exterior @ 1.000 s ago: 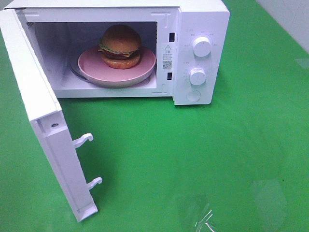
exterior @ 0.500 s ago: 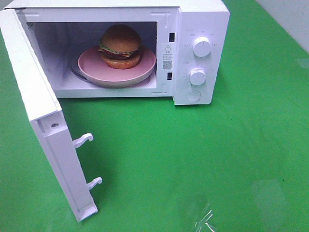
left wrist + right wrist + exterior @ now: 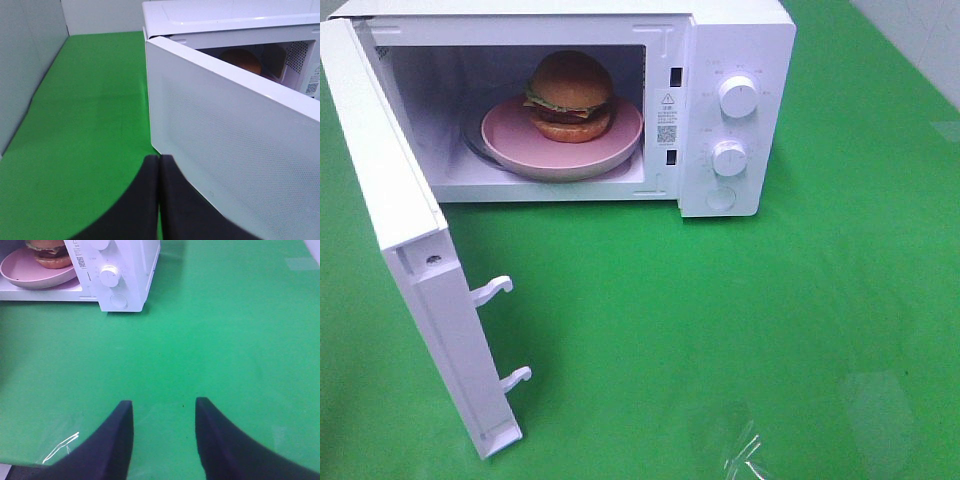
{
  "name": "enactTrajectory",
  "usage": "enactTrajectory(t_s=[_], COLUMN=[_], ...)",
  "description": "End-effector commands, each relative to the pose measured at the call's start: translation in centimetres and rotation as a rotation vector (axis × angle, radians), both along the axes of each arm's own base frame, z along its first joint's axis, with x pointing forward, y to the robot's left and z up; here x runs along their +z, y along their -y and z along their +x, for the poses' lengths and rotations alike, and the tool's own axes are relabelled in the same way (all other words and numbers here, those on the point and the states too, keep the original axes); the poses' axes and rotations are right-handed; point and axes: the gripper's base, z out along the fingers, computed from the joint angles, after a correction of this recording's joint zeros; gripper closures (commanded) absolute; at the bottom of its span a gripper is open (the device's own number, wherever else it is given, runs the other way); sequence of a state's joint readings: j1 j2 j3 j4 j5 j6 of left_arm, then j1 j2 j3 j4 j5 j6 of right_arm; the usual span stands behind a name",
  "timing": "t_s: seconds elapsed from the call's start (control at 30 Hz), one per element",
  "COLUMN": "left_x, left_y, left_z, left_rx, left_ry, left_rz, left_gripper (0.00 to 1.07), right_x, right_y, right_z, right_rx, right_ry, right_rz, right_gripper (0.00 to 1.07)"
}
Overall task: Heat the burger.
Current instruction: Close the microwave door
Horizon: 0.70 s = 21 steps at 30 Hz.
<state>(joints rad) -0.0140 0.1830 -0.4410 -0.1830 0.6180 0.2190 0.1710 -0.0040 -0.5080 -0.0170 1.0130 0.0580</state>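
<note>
Burger (image 3: 570,97) on pink plate (image 3: 625,148) inside microwave (image 3: 760,60), upper left of frame, loaded for heating. Door (image 3: 405,250) wide open, needs shutting. Left gripper (image 3: 159,167) jaws pressed together, empty, by door's outer face, likely to push. Right gripper (image 3: 163,412) jaws apart, empty.

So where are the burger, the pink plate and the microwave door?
Small round golden-brown burger (image 3: 570,80), high view, top bun.
Round pink plate (image 3: 506,136), high view, bare left side.
Open white microwave door (image 3: 382,150), high view, broad face.
</note>
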Motion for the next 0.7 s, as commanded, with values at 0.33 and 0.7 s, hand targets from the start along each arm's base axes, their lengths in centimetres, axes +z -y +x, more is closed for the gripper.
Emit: enactTrajectory(t_s=[0.33, 0.7], left_x=[-2.8, -6.8], left_y=[1.0, 2.3], left_z=[6.7, 12.4], left_rx=[-0.128, -0.275], left_ry=[-0.322, -0.491], left_rz=[0.027, -0.001], left_gripper=[1.07, 1.07], right_x=[0.0, 0.0], right_y=[0.0, 0.0], right_z=[-0.3, -0.3], right_rx=[0.001, 0.001], right_ry=[0.038, 0.038], right_rz=[-0.003, -0.001], right_gripper=[0.66, 0.66])
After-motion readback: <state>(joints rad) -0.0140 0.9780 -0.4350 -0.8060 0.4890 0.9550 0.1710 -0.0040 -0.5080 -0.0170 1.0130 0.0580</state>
